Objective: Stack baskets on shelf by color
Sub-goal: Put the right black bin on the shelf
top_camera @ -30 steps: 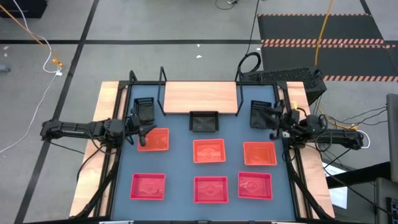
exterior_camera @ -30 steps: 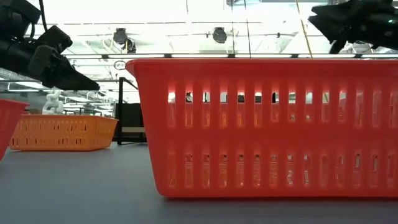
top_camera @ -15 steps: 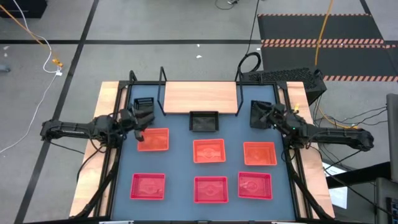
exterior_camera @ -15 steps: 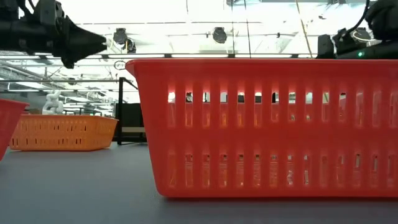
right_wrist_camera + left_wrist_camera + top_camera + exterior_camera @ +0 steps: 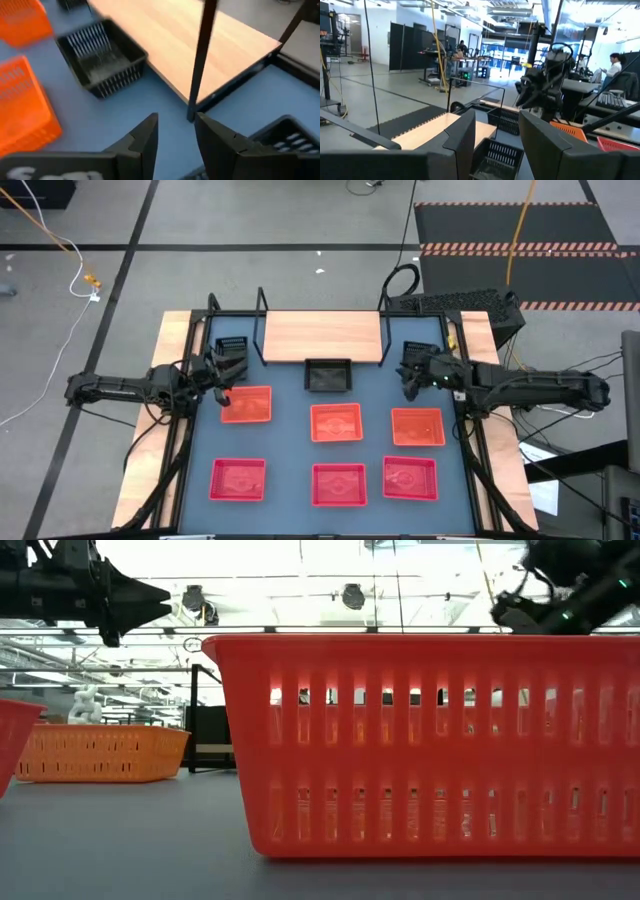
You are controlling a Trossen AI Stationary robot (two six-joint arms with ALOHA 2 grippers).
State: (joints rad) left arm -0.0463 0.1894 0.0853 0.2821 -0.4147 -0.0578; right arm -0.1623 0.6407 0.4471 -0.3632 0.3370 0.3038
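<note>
Nine baskets lie on the blue-grey tabletop [image 5: 290, 450]; none is yet on the shelf [image 5: 322, 335], a bare wooden board in a wire frame at the far middle. Three black ones sit in the far row: the left black basket [image 5: 232, 352], the middle black basket [image 5: 327, 375] just in front of the shelf, and the right black basket [image 5: 415, 360]. Nearer come an orange row, such as the centre orange basket [image 5: 335, 423], and a red row, such as the near red basket [image 5: 338, 483].

The left gripper [image 5: 222, 367] hovers above the left black basket, fingers open and empty. The right gripper [image 5: 408, 373] hangs over the right black basket, its fingers [image 5: 145, 137] also apart, holding nothing.

The baskets look light, thin-walled and slightly springy, with slotted sides; they should nest easily. A pinch over one rim wall, at the middle of a side, seems the safest hold.

The shelf's upright wire posts stand close to both outer black baskets, so lifting clear before swinging inward would likely avoid snagging. The shelf top offers open room.
</note>
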